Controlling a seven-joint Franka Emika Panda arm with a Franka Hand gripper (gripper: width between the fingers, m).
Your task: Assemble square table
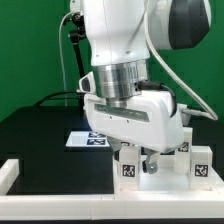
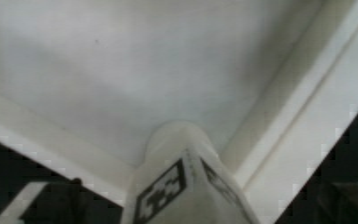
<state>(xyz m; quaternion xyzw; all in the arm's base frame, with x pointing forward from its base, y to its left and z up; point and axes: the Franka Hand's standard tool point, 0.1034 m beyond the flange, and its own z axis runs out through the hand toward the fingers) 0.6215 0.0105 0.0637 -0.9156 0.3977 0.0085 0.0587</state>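
Observation:
The square table's white panel (image 1: 165, 183) lies rim up at the exterior view's lower right. Short white tagged legs stand on it: one near the front (image 1: 128, 166), one at the right (image 1: 200, 162), one further back (image 1: 180, 140). My gripper (image 1: 148, 163) hangs low over the panel at the front leg, its fingertips largely hidden by the hand. In the wrist view the recessed underside (image 2: 140, 80) fills the picture. A tagged leg (image 2: 185, 185) stands upright between my fingers. The gripper (image 2: 185, 212) is open, with a dark gap on either side of the leg.
The marker board (image 1: 88, 140) lies flat on the black table behind the panel, toward the exterior view's left. A long white bar (image 1: 12, 176) edges the table at the front left. Cables hang behind the arm against the green backdrop.

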